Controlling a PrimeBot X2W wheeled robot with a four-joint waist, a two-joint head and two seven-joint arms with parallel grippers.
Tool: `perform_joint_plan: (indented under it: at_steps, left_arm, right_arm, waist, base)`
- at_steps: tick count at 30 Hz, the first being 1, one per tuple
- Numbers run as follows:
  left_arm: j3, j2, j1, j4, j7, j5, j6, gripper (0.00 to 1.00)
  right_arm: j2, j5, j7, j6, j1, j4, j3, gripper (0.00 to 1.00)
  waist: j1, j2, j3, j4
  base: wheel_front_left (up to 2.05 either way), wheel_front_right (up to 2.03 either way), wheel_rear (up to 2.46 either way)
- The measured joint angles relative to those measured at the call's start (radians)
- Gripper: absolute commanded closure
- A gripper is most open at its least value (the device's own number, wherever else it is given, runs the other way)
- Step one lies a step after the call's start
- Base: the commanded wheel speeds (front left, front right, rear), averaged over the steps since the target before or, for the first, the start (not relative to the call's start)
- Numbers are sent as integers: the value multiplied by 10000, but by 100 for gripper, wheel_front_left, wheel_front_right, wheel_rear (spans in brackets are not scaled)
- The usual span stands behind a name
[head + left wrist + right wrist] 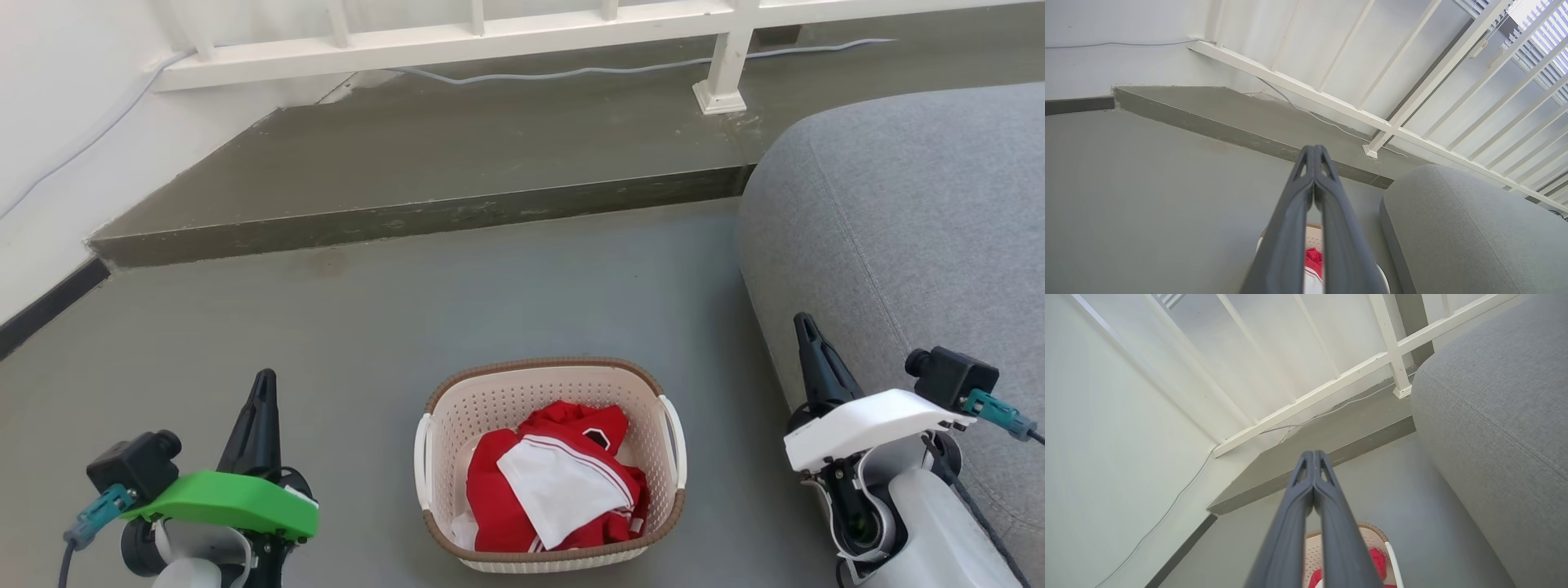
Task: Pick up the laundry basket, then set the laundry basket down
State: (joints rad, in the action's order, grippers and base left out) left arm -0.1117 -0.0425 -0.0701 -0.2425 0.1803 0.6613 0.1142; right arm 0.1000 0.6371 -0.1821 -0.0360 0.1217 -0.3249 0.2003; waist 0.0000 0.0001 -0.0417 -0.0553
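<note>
While the left tool [263, 388] and right tool [807, 328] are pressed together, empty, the laundry basket [539, 396] is noted on the floor [408, 310] between them, apart from both. Red and white clothes [506, 490] are held inside (soft, light load). Perforated plastic is judged light, somewhat flexible; white side handles [422, 461] are favoured for gripping.

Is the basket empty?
No, the basket holds red and white clothes, plain in the head view.
</note>
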Motion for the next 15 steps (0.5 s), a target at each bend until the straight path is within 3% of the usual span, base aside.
perform_joint_plan:
  at_steps: [15]
  left_arm:
    - [359, 8, -1, -58, -573, 1737, 0, 100]
  right_arm:
    - [-77, 1816, 566, -165, -31, 65, -621, 100]
  waist:
    - [0, 0, 74, 105]
  base:
    - [0, 0, 0]
